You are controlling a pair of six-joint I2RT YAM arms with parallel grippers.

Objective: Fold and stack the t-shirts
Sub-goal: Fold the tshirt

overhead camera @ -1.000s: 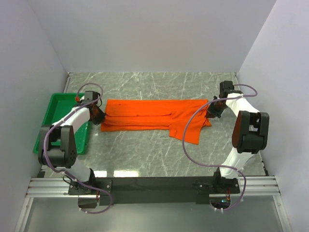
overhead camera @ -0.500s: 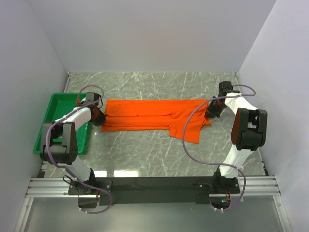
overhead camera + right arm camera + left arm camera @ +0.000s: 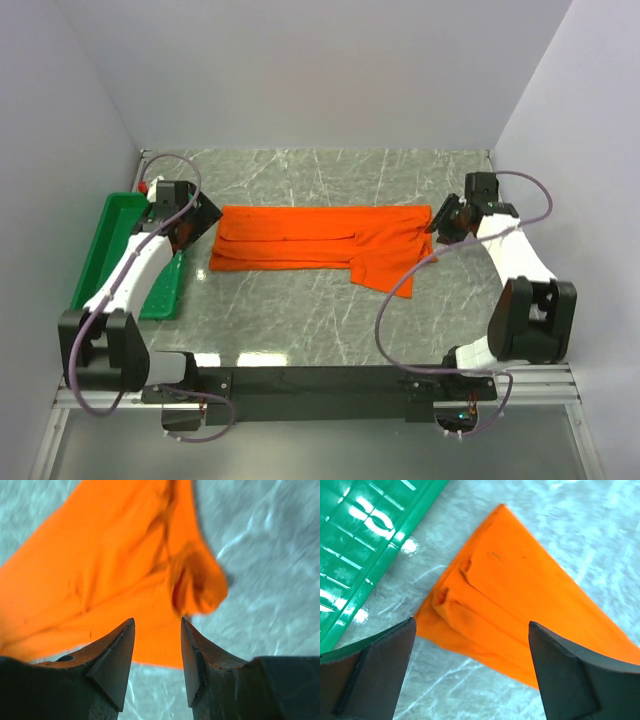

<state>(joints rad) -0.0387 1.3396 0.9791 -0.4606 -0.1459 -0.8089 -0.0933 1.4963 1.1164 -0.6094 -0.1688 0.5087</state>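
Top external view: the orange t-shirt point(image 3: 320, 240) lies flat on the marble table point(image 3: 300, 330) as a long folded strip running left to right, with one flap hanging toward the near edge right of its middle; its place and shape match the earlier frames. What has changed is the arms. The left gripper point(image 3: 196, 222), which was pressed against the shirt's left end a second ago, now hangs just off that end beside the green tray point(image 3: 100, 250), and the arm's elbow has swung back toward the near edge. The left wrist view shows its fingers point(image 3: 380, 670) spread wide with nothing between them, the shirt's layered corner point(image 3: 510, 600) lying below. The right gripper point(image 3: 446, 220) has drawn back from the shirt's right end, its elbow swung down to the right. The right wrist view shows its jaws partly parted and free of the cloth point(image 3: 110, 565).
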